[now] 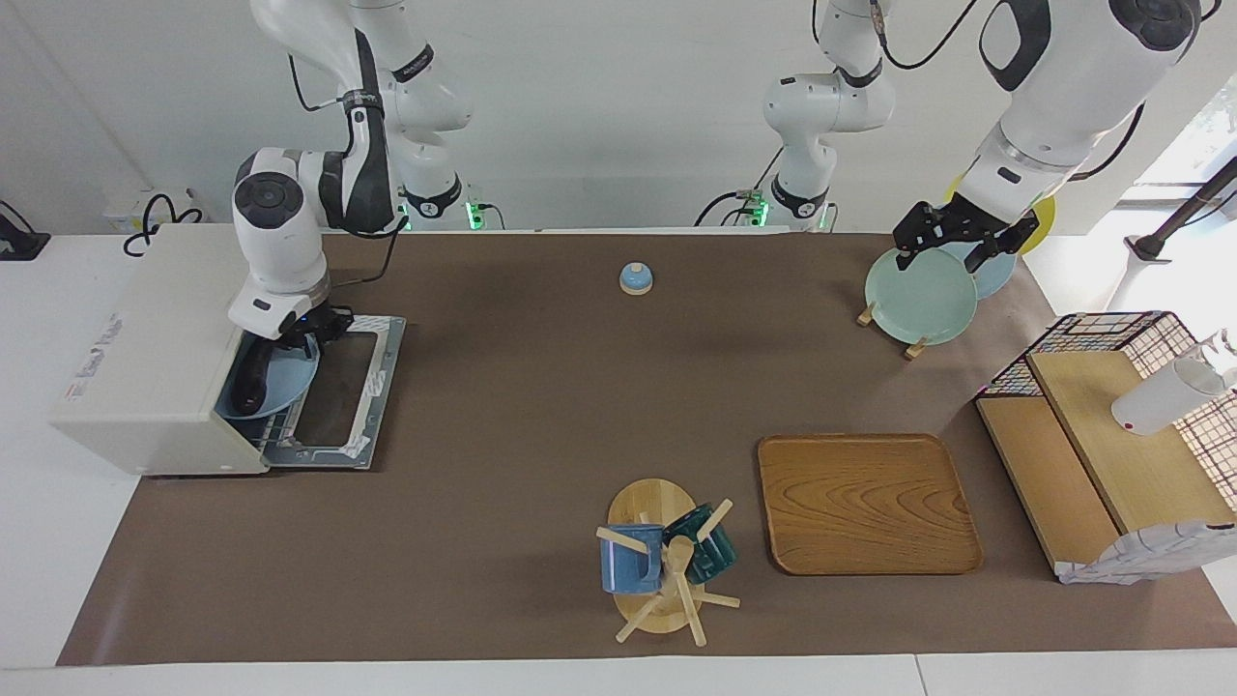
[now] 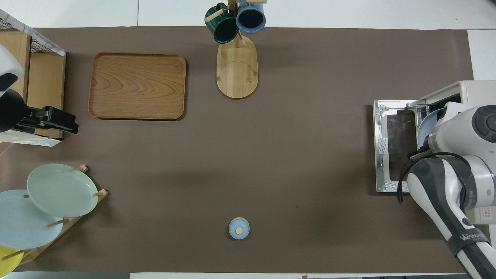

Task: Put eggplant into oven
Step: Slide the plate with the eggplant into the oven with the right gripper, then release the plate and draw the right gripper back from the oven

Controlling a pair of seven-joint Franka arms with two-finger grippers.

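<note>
At the oven (image 1: 145, 358) mouth I see my right gripper (image 1: 304, 333) over the plate (image 1: 285, 382) carrying the eggplant (image 1: 253, 372); its finger spread I cannot tell, while my left gripper (image 1: 957, 237) waits spread.

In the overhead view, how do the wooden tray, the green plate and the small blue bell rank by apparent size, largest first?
1. wooden tray
2. green plate
3. small blue bell, by far the smallest

I see a wooden tray (image 1: 868, 503) beside a mug tree (image 1: 662, 565) holding a blue mug (image 1: 629, 559) and a green mug (image 1: 710, 543). A small blue bell (image 1: 636, 278) sits nearer the robots. Plates (image 1: 920, 295) stand in a rack.
</note>
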